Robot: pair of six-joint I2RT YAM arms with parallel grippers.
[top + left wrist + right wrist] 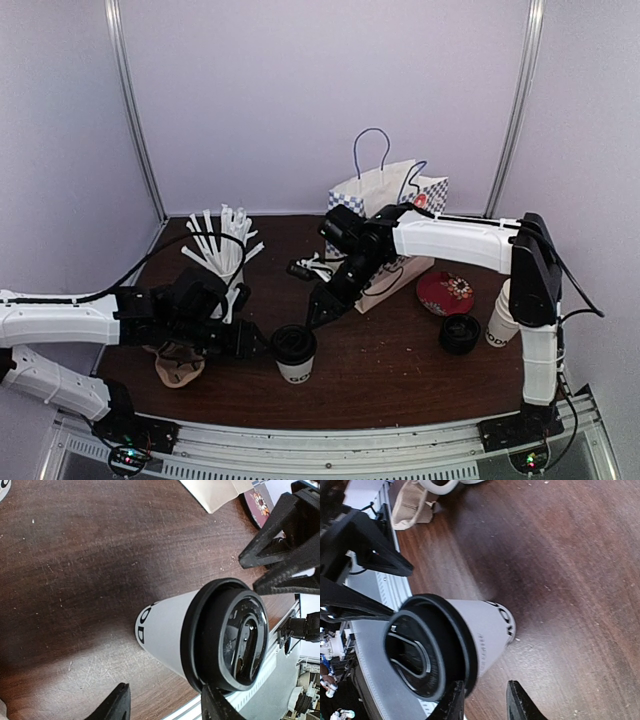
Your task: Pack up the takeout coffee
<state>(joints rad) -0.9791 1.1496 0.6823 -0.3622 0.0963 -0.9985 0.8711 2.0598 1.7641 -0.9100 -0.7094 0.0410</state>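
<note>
One takeout coffee cup (295,356), white with a black lid and black lettering near its base, stands upright at the table's front middle. My left gripper (250,340) is just left of it and my right gripper (318,310) hangs just behind and above it. In the left wrist view the cup (165,630) lies ahead of my open left gripper (165,707), one finger at the lid's rim (227,635). In the right wrist view my right gripper (482,705) stands open by a narrow gap beside the cup (490,625), nothing between its fingers, one finger by the lid (420,650).
A white paper bag (385,195) with blue handles stands at the back. Right of it are a red patterned disc (445,293), a loose black lid (459,333) and stacked white cups (500,315). A cup of white straws (222,245) and a tan object (178,365) sit left.
</note>
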